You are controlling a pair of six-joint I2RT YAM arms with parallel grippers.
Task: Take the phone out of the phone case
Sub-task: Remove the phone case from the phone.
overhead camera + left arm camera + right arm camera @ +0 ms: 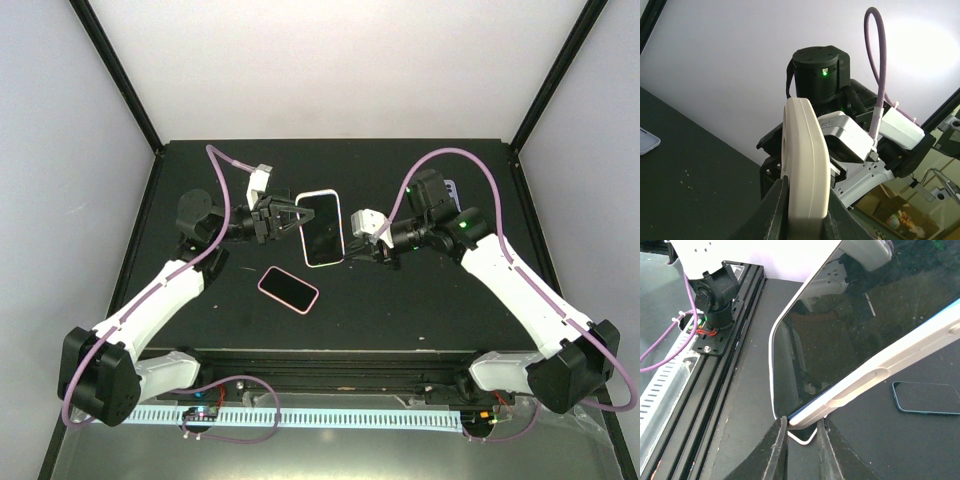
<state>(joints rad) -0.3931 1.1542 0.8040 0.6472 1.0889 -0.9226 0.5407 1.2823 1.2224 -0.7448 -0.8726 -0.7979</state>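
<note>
The phone (321, 230) sits in its white case (322, 264), held between the two grippers over the middle of the bench (400, 300), a little toward the back edge. In the top view its dark screen faces up and its long sides run from the front of the bench to the back.

The left gripper (296, 218) is clamped on the case's left long edge. In the left wrist view the white case stands edge-on between the two dark fingers (777, 210), which press it on both sides.

The right gripper (352, 250) is closed on the case's near right corner. In the right wrist view the rounded white corner is pinched between its fingers (777, 450), and the glossy screen rises away from them at a slant. The case's rim is pulled away from the phone along the gripped side, where a strip of the phone's blue edge shows.

A second phone (288, 289), in a pink case, lies flat on the bench nearer the front edge, left of centre, apart from both grippers. A small pale device (452, 187) lies near the back right corner, partly hidden by the right arm.
</note>
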